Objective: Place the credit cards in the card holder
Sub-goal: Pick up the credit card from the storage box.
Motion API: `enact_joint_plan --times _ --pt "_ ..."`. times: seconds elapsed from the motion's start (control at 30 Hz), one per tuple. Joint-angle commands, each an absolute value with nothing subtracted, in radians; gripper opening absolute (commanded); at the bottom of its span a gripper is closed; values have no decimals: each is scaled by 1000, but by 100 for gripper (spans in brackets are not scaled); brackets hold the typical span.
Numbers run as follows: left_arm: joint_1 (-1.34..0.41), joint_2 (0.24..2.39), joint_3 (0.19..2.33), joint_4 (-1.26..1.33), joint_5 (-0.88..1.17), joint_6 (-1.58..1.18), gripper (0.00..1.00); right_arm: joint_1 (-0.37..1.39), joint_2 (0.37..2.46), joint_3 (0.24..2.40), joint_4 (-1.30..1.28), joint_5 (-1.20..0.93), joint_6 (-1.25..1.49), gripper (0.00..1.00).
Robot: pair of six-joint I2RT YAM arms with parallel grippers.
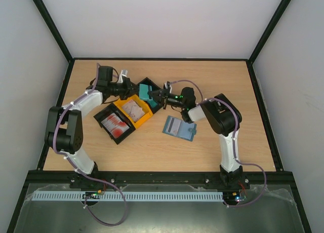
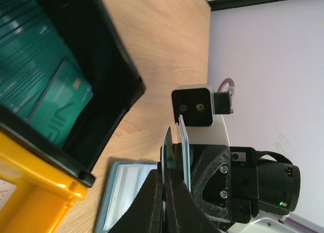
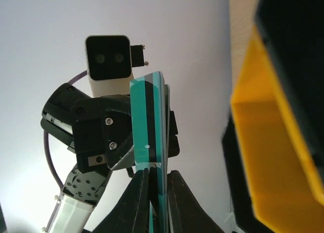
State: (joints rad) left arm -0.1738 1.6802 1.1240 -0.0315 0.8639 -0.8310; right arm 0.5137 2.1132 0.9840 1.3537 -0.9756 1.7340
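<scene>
Teal card held up; striped face visible.

Slate-blue card holder, yellow tray, black tray.

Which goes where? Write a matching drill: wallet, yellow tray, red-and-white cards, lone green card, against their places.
1 wallet
2 yellow tray
3 red-and-white cards
4 lone green card

A between the far black tray and the near black tray
B held in the air
C lying open, outside the trays
D inside the near black tray

Pairs: 1-C, 2-A, 3-D, 4-B
</scene>
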Motion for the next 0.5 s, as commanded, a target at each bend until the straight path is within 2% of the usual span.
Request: enact_joint_plan --times 0.0,0.27,0.47 --pt "-181 1718 1082 -17 910 -833 3 515 2133 952 1316 -933 1708 9" --pt "-181 1773 1072 7 904 -845 2 511 2154 950 1198 -914 1686 15" --pt "-170 1792 1107 -25 869 -842 3 492 2150 965 1112 -891 1660 28"
